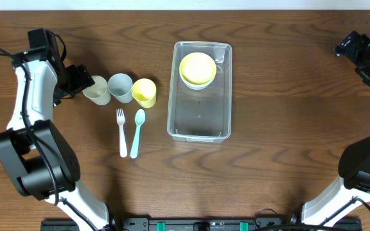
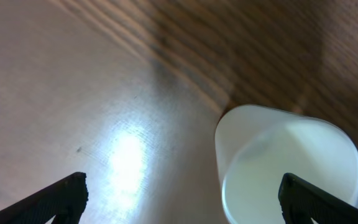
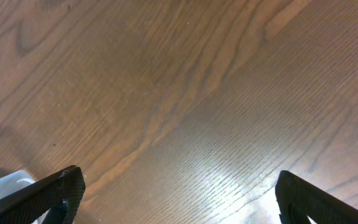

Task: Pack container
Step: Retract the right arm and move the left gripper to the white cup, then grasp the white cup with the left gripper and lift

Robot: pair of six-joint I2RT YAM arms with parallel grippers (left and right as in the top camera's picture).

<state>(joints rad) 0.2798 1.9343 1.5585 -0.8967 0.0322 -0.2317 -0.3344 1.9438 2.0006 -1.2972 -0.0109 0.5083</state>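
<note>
The clear plastic container (image 1: 200, 122) lies at the table's middle with a yellow bowl (image 1: 198, 68) stacked in a white bowl at its far end. Left of it stand a cream cup (image 1: 96, 90), a grey-blue cup (image 1: 120, 87) and a yellow cup (image 1: 144, 92). A white fork (image 1: 122, 133) and a light blue spoon (image 1: 137, 133) lie in front of the cups. My left gripper (image 1: 81, 79) is open beside the cream cup (image 2: 288, 171), which sits by its right finger in the left wrist view. My right gripper (image 1: 358, 54) is open and empty at the far right, over bare wood (image 3: 179, 112).
A corner of the container (image 3: 5, 185) shows at the lower left of the right wrist view. The dark wooden table (image 1: 288, 160) stretches between the container and the right arm.
</note>
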